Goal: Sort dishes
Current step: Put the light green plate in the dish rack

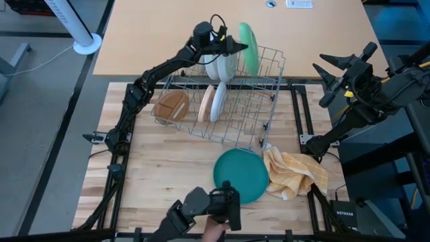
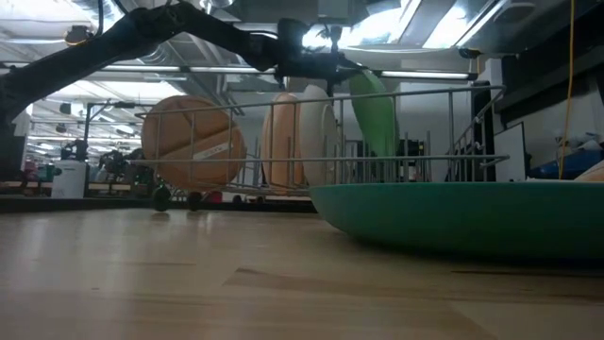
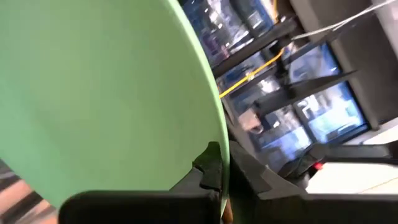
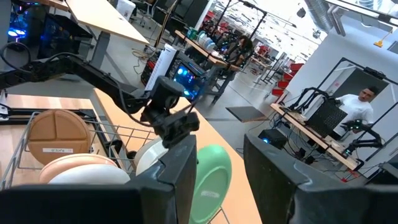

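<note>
A light green plate [image 1: 248, 48] stands on edge at the far right end of the grey wire rack [image 1: 269, 101]. My left gripper [image 1: 236, 47] is shut on its rim and also shows in the low view [image 2: 326, 64]. In the rack also stand a brown plate [image 1: 171, 105], a tan plate [image 1: 206, 102] and three white plates [image 1: 219, 99] [image 1: 222, 66]. A teal plate [image 1: 240, 175] lies flat on the table in front of the rack. My right gripper [image 1: 327, 72] is open and empty, raised at the table's right side. My left gripper pinches the green plate's upper rim [image 3: 208, 134] between its two fingers, one finger [image 3: 211, 169] on each face. It comes roughly level from the table's left. The plate [image 2: 377, 113] stands on edge, a little tilted, its lower part behind the rack wires.
A crumpled yellow checked cloth [image 1: 297, 173] lies right of the teal plate. A dark camera mount [image 1: 215, 207] sits at the near edge. A person [image 4: 364, 102] stands in the room beyond the table, far off.
</note>
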You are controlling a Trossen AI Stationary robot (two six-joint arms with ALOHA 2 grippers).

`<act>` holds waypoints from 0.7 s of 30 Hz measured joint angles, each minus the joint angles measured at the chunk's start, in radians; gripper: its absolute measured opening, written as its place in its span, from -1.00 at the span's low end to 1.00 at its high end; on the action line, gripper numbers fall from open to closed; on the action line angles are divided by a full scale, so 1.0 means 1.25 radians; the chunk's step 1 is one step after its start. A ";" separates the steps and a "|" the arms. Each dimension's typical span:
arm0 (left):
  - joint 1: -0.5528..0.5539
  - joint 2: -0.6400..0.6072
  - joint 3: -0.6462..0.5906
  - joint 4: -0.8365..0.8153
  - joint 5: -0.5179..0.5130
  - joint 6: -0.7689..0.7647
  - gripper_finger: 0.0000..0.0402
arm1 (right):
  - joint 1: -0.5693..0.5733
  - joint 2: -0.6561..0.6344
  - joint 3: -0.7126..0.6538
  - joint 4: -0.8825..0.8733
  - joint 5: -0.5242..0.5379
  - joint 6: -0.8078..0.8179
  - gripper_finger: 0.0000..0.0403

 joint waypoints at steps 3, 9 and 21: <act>0.009 0.000 0.000 0.002 0.001 -0.015 -1.00 | 0.000 0.000 0.000 0.000 0.000 0.000 -0.32; 0.021 0.000 0.000 -0.028 0.015 -0.009 -1.00 | 0.000 0.000 0.000 -0.004 0.000 0.000 -0.32; 0.024 0.000 0.001 -0.147 0.027 0.100 -1.00 | 0.000 0.000 0.000 -0.006 0.000 0.000 -0.32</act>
